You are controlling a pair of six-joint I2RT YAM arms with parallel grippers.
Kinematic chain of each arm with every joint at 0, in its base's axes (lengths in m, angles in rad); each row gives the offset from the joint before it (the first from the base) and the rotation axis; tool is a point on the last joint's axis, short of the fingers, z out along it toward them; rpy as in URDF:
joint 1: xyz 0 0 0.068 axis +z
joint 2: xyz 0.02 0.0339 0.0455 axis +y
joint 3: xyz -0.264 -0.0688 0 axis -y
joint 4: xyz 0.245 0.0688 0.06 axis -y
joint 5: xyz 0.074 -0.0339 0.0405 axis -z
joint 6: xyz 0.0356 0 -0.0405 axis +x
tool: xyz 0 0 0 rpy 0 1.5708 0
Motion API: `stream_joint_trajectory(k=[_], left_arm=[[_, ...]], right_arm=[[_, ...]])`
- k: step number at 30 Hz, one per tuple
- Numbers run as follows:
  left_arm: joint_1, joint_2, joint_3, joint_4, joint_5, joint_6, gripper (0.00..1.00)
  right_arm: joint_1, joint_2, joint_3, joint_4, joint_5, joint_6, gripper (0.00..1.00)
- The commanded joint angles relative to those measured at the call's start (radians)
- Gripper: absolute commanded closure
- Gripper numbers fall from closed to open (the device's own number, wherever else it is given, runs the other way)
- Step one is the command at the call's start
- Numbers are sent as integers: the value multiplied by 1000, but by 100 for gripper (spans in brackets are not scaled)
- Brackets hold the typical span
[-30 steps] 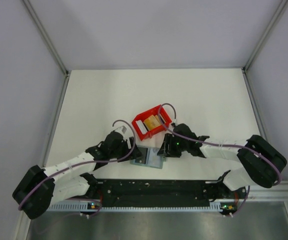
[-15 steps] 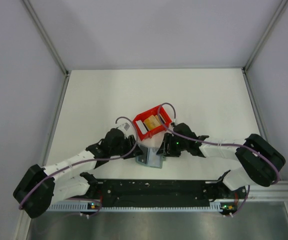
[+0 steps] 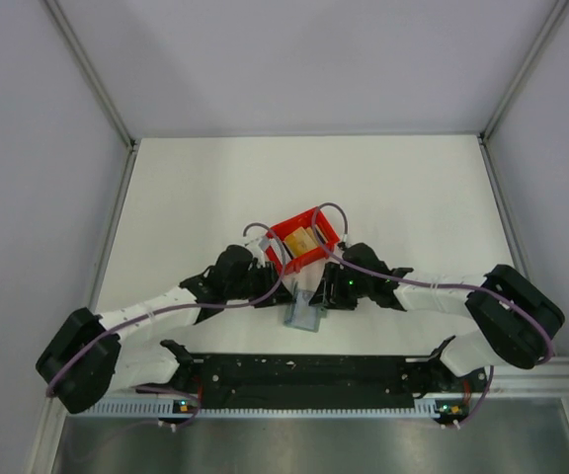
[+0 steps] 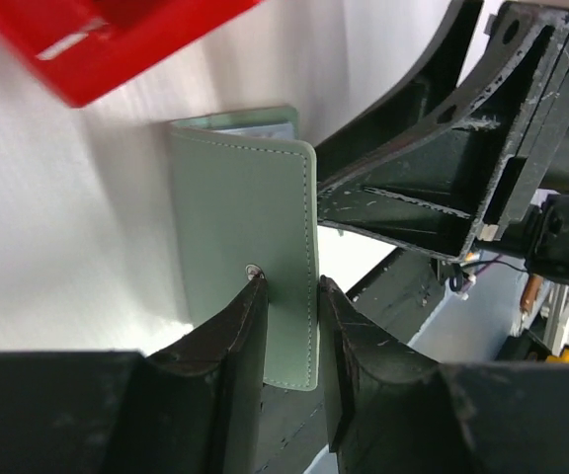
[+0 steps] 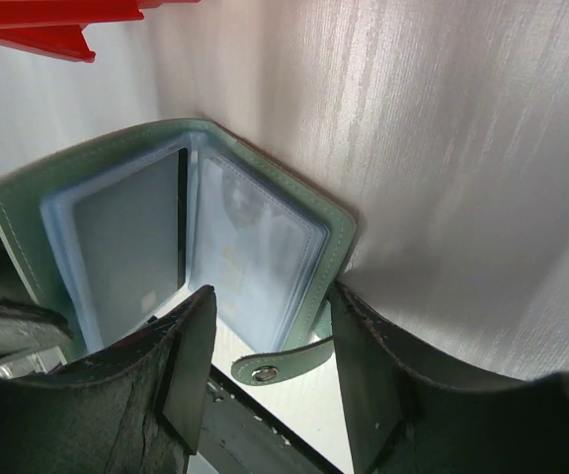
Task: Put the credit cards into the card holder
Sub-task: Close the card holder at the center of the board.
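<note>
The grey-green card holder (image 3: 304,316) lies between both grippers, half folded, with its left cover raised. In the left wrist view that cover (image 4: 235,197) shows its outside and its snap stud. My left gripper (image 4: 286,281) has narrowed jaws: one finger rests at the stud, the other at the cover's edge. Whether they pinch the cover does not show. My right gripper (image 5: 272,291) stands open around the near corner of the light blue sleeves (image 5: 265,237) and the snap strap. A tan credit card (image 3: 301,240) lies in the red bin (image 3: 286,225).
The red bin stands just beyond the holder and touches neither gripper; it appears at the top left of both wrist views (image 4: 117,49) (image 5: 47,25). The black base rail (image 3: 304,370) runs close in front of the holder. The right gripper's black body (image 4: 443,178) crowds the holder's right side.
My left arm has swung right and its jaws have narrowed. The holder's left cover has gone from lying flat to raised over the right half. The right arm has stayed still.
</note>
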Motion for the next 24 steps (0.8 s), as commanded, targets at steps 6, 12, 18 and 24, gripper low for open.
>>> stream_joint_trajectory(k=[6, 12, 18, 24], left_arm=[[-82, 114, 66, 135, 75, 0, 67], [-90, 132, 72, 123, 64, -2, 64], [-108, 233, 108, 113, 78, 11, 66], [-131, 280, 133, 95, 60, 23, 75]], right_arm=[[-3, -145, -54, -9, 124, 1, 48], [-4, -324, -66, -140, 305, -11, 43], [-6, -380, -78, -169, 313, -28, 41], [-6, -375, -87, -171, 280, -93, 42]])
